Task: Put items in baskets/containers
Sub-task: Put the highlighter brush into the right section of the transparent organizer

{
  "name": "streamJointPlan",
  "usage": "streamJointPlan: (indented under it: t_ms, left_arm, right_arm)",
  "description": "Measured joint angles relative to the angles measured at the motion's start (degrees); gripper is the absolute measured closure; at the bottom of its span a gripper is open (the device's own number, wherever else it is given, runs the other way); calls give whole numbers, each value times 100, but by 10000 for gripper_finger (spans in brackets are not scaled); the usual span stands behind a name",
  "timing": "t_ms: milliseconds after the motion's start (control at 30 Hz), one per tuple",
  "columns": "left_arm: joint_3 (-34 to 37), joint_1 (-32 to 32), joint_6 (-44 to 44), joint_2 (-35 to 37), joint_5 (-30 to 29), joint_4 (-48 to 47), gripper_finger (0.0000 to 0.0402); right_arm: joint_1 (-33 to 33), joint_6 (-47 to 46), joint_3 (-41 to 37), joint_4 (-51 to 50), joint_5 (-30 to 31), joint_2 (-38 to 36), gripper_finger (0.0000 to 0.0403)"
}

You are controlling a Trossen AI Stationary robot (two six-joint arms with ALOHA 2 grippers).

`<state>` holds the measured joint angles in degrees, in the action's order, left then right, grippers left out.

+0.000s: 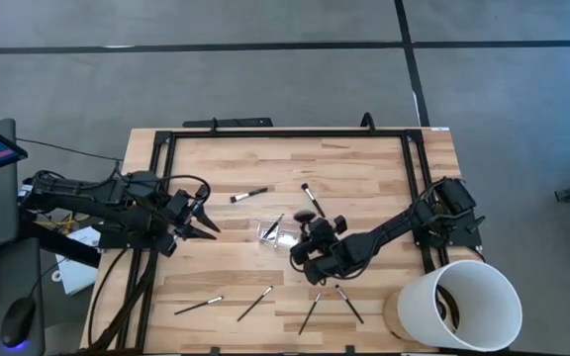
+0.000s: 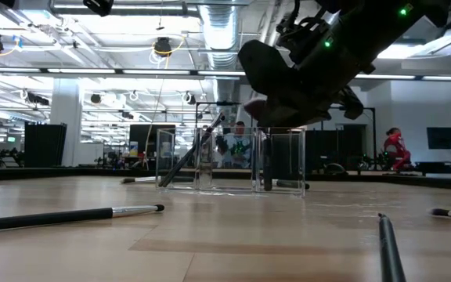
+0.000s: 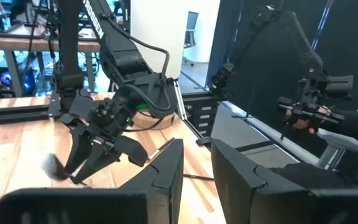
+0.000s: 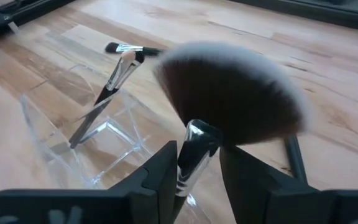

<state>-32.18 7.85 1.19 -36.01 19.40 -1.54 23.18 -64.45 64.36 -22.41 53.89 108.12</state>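
Over clear tray (image 1: 277,233), right claw (image 4: 198,163) spread around fan brush (image 4: 229,99); loose brushes (image 1: 253,304) nearby.

Bare wooden table (image 1: 364,178) open along the far side, right gripper (image 1: 305,249) and its arm crowding the clear tray (image 1: 277,233), four brushes (image 1: 255,303) strewn along the near edge, white bucket (image 1: 468,307) blocking the near right corner, left gripper (image 1: 204,220) apparently apart from the tray.

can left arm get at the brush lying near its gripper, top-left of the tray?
Probably yes. That brush lies alone on bare wood just ahead of the left gripper; the right gripper works over the tray.
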Motion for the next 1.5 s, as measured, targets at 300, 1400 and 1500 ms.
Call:
streamJointPlan:
  t_ms: [300, 1400, 1500]
  left_arm:
    - [0, -133, 5, -2, -9, 9, 321]
    - [111, -131, 250, 7, -144, -7, 321]
    - [111, -131, 210, 7, -285, 6, 321]
  right_arm:
    - [72, 310, 0, -8, 19, -258, 292]
    - [-332, 567, 2, -1397, -2074, -946, 292]
    - [-337, 595, 3, -1359, -2097, -899, 292]
